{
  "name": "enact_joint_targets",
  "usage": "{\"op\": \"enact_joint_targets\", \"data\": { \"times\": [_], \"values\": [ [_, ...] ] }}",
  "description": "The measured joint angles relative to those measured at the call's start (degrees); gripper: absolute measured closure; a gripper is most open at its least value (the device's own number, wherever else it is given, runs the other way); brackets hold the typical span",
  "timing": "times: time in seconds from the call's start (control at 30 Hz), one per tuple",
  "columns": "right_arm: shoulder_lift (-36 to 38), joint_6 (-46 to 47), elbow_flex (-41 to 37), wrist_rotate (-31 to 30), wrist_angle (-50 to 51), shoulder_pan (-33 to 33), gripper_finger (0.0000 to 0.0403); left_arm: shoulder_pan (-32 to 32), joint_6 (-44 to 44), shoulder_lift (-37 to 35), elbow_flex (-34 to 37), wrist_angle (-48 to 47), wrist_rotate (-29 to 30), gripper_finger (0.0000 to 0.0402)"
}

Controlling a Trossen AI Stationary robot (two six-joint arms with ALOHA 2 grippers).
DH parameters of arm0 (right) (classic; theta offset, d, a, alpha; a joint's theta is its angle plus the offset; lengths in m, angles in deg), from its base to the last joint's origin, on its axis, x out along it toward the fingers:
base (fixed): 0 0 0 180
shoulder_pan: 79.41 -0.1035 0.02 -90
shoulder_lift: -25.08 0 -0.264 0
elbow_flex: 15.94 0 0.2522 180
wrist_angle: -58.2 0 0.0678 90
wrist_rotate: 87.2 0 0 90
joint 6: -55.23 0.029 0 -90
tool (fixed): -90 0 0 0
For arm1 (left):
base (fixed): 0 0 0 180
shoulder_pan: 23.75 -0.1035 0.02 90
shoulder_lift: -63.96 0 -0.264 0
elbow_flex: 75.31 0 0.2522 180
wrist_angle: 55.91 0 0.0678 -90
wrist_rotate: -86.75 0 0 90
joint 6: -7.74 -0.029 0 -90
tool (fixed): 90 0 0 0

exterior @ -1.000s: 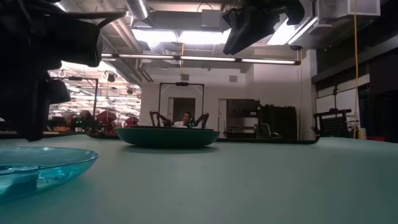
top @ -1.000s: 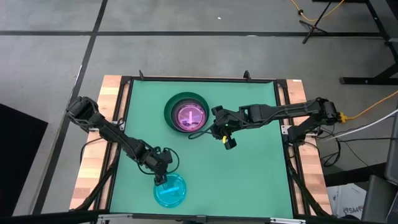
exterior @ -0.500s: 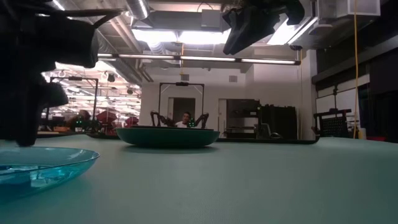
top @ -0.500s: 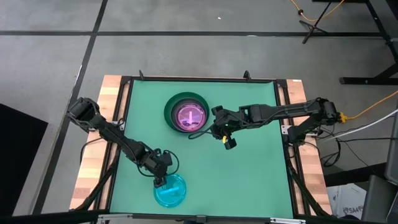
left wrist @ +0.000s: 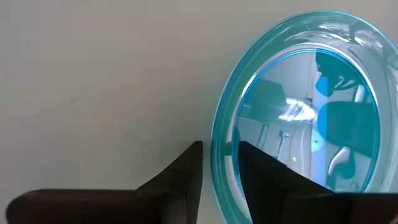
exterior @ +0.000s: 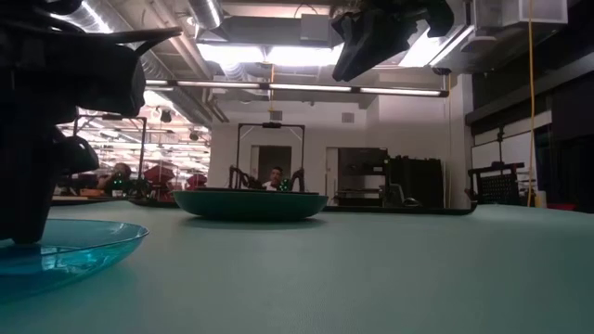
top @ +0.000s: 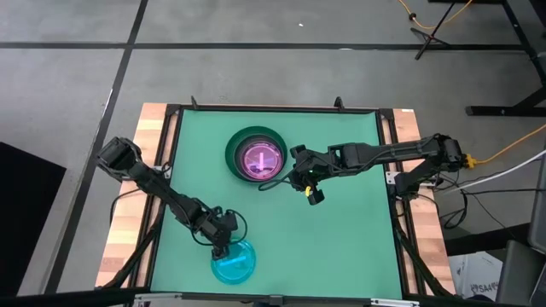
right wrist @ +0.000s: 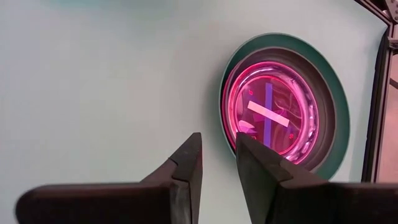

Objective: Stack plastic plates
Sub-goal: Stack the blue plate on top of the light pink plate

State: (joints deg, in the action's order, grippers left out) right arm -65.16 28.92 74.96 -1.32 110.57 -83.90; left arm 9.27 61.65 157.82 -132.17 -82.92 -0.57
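A cyan plate (top: 235, 263) lies flat on the green mat near the table's near edge. My left gripper (top: 220, 243) stands at the plate's far-left rim, open by a narrow gap. In the left wrist view one finger (left wrist: 189, 165) is outside the rim (left wrist: 219, 134) and the other (left wrist: 252, 162) is inside. The large dark green plate (top: 256, 156) sits toward the far side. It carries a dark grey plate (right wrist: 314, 134) and translucent pink plates (right wrist: 267, 112). My right gripper (top: 307, 186) hovers just right of that stack, narrowly open and holding nothing. My left gripper (left wrist: 221, 148) comes from above, pointing down, with the cyan plate's far-left rim (left wrist: 217, 162) between its fingers. Whether the fingers touch the rim, I cannot tell. The plate lies flat on the mat.
The green mat (top: 341, 247) shows bare right of the cyan plate and around the green stack. A black frame (top: 273, 108) and wooden side boards (top: 128, 213) border it. In the low view a person (exterior: 276, 176) shows far off in the room.
My left gripper has moved a little toward the table's near edge and come down, so its fingers now reach the cyan plate's rim. The plates have not moved.
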Motion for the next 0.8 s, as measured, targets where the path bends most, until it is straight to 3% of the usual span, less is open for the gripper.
{"op": "enact_joint_targets", "data": {
  "times": [0.2, 0.57, 0.8],
  "values": [
    [0.00, 0.00, 0.00, 0.02, 0.00, 0.00, 0.0315, 0.00, -0.03, 0.07, 0.03, 0.34, -0.05, 0.0316],
    [0.00, 0.00, 0.00, 0.02, 0.00, 0.00, 0.0315, 0.00, -0.02, 0.26, 0.10, 0.94, -0.69, 0.0395],
    [0.00, 0.01, 0.00, 0.00, 0.00, 0.00, 0.0315, 0.04, -0.03, 0.28, 0.10, 1.70, -1.16, 0.0400]
  ]
}}
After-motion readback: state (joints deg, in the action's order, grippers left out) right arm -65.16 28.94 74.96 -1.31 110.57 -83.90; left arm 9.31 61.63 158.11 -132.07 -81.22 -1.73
